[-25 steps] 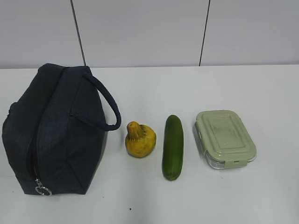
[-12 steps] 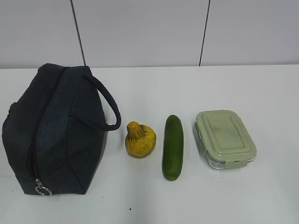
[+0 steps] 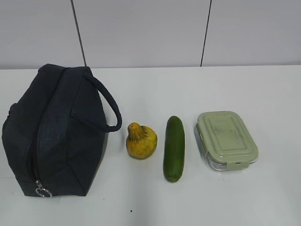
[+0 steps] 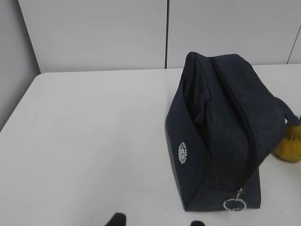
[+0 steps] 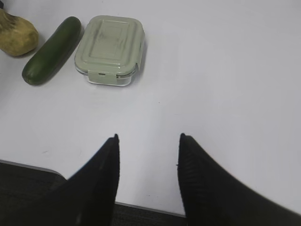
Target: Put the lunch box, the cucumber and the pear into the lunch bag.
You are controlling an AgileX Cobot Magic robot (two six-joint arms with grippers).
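Note:
The navy lunch bag [image 3: 56, 132] lies on the left of the white table, its zipper closed and its ring pull [image 3: 43, 191] at the near end. To its right, in a row, sit the yellow pear [image 3: 141, 141], the dark green cucumber [image 3: 174, 148] and the green-lidded lunch box [image 3: 227, 140]. My left gripper [image 4: 157, 222] is open over bare table, short of the bag [image 4: 225, 132] and left of its ring pull [image 4: 234, 205]. My right gripper [image 5: 148, 136] is open and empty, well short of the lunch box [image 5: 110, 49], cucumber [image 5: 51, 51] and pear [image 5: 16, 35]. Neither gripper shows in the exterior view.
A grey panelled wall [image 3: 141, 33] closes off the back of the table. The table's near edge [image 5: 28, 165] runs under my right fingers [image 5: 101, 179]. Its left edge [image 4: 19, 106] shows in the left wrist view. The bag's strap handle [image 3: 109, 106] loops toward the pear.

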